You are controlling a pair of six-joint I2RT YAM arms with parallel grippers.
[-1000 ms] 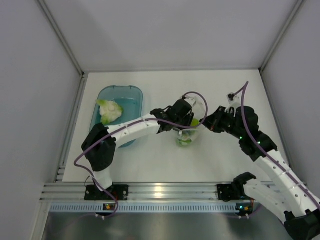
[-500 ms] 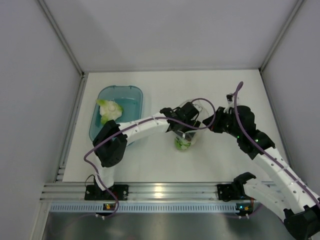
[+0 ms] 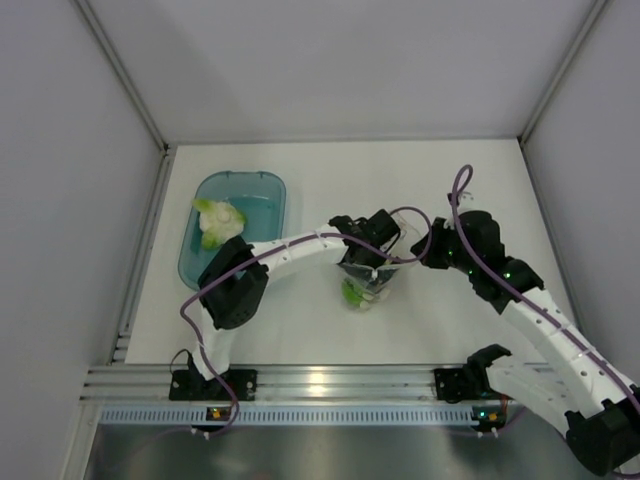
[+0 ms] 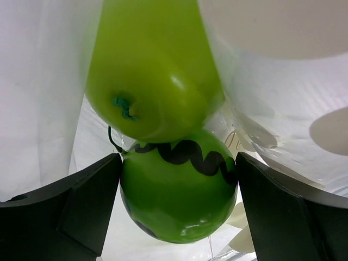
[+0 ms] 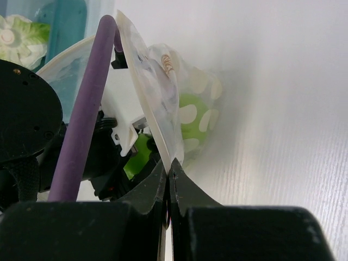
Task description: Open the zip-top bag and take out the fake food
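1. Left gripper (image 3: pixel 372 262) of mine reaches into the zip-top bag (image 3: pixel 375 290) mid-table, and my right gripper (image 3: pixel 418 250) is at its rim. The leafy lump (image 3: pixel 220 222) lies in the teal tub (image 3: pixel 265 190).
2. Left wrist: my fingers (image 4: pixel 81 201) are open on both sides of the striped ball (image 4: pixel 176 206). The lime ball (image 4: pixel 152 70) touches it from above.
3. Right wrist: my fingers (image 5: pixel 147 190) are pressed together, pinching the bag's edge.
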